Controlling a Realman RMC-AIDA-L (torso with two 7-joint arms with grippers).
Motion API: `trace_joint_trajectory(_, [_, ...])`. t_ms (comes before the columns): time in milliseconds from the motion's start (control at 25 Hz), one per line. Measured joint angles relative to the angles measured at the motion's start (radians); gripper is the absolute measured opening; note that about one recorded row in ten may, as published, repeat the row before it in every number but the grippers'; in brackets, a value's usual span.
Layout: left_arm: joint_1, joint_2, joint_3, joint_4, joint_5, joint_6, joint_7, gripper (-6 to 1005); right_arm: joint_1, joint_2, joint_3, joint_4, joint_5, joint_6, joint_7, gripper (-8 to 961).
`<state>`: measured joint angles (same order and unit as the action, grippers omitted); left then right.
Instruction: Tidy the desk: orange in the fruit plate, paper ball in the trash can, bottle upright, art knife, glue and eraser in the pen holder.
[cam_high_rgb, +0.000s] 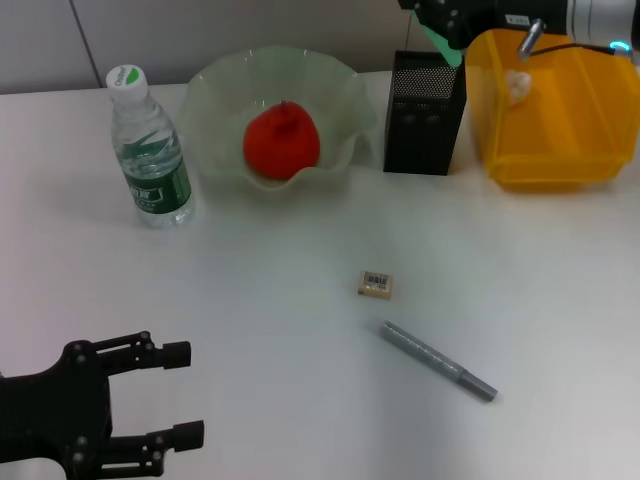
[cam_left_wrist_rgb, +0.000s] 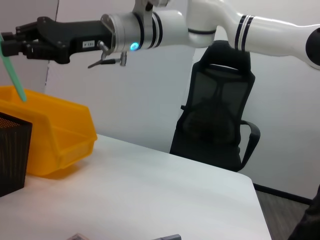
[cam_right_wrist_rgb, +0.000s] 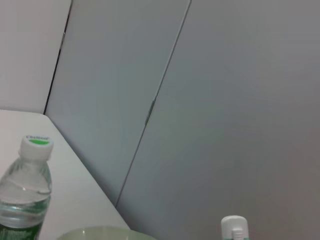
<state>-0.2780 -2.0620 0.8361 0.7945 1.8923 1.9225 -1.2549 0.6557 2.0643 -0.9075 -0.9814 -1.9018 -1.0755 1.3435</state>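
The orange (cam_high_rgb: 282, 140) lies in the pale-green fruit plate (cam_high_rgb: 215, 85). Left of the plate the bottle (cam_high_rgb: 150, 150) stands upright. Inside the yellow trash can (cam_high_rgb: 550, 150) rests the paper ball (cam_high_rgb: 518, 88). My right gripper (cam_high_rgb: 445, 28) is shut on a slim green stick, apparently the art knife, and holds it tilted just above the black mesh pen holder (cam_high_rgb: 425, 112). The left wrist view shows this gripper (cam_left_wrist_rgb: 6, 45) with the art knife over the holder (cam_left_wrist_rgb: 10, 155). The eraser (cam_high_rgb: 375, 284) and the grey pen-shaped thing lie on the table. My left gripper (cam_high_rgb: 165, 395) hovers open at the near left.
The white table (cam_high_rgb: 250, 320) ends at a grey wall behind the plate and bin. A black office chair (cam_left_wrist_rgb: 217, 110) stands beyond the table's right side. The yellow bin touches the pen holder's right side.
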Motion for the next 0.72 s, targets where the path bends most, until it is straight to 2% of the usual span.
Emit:
trace_joint_trajectory(160, [-0.001,-0.003,0.000,-0.002,-0.002,-0.004,-0.002,783,0.023,-0.014,0.039,0.131,0.079,0.018,-0.148,158])
trace_joint_trajectory(400, [-0.001,-0.004,0.000,-0.003,-0.004,-0.004,-0.006,782,0.057,-0.032,0.092,0.259,0.137,0.028,-0.261,159])
trace_joint_trajectory(720, [-0.009,-0.004,0.002,0.005,-0.005,0.007,-0.015,782,0.098,-0.040,0.157,0.400,0.164,0.058,-0.364,159])
